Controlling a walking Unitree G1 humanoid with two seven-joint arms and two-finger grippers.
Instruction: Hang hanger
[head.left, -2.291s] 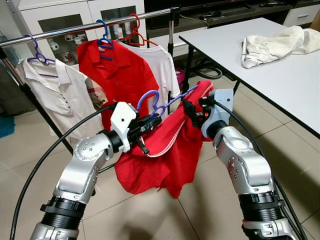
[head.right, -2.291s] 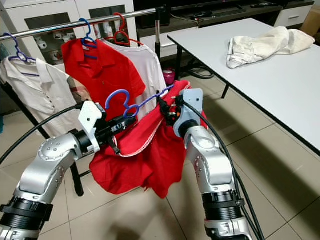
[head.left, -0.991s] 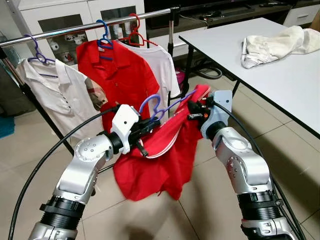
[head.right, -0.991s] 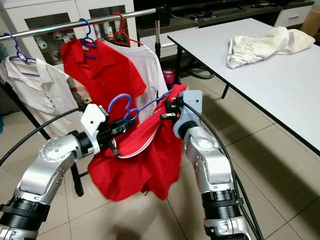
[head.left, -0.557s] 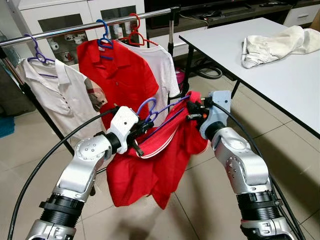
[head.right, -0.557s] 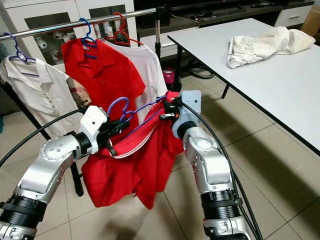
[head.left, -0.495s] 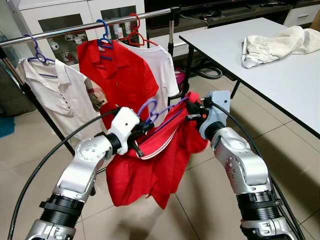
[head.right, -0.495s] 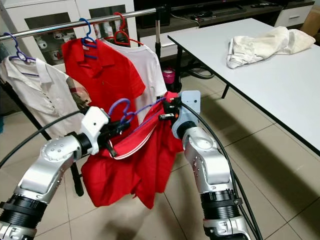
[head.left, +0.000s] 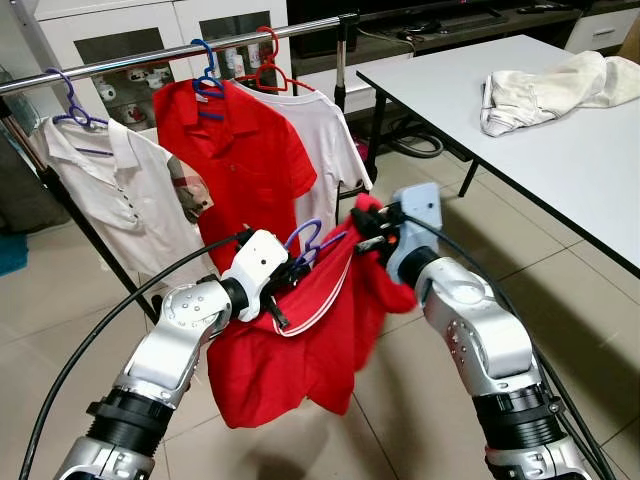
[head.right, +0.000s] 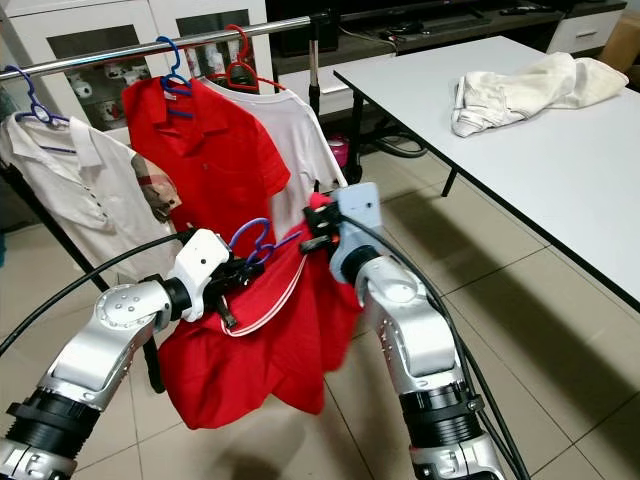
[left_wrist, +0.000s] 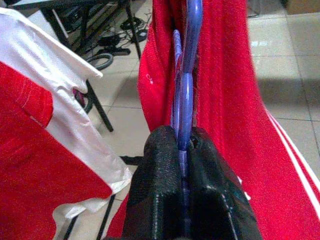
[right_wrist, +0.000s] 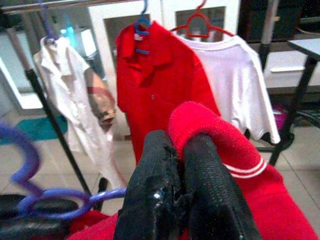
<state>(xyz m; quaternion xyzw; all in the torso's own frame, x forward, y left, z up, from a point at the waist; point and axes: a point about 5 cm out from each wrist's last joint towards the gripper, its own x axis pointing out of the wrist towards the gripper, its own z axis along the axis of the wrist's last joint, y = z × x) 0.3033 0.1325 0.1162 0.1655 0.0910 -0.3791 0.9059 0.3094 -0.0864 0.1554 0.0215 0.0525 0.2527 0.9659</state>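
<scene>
Hanger (head.left: 312, 243), purple and carrying a red shirt (head.left: 300, 350), sits below the rail (head.left: 170, 52), its neck clenched in the left gripper (head.left: 288, 272); the right gripper (head.left: 368, 232) jaws grasp the shirt's shoulder.

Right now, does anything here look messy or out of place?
Yes. A cream garment lies crumpled on the white table instead of hanging on the rail. The red shirt sits crooked on its purple hanger, bunched between the left gripper and right gripper.
</scene>
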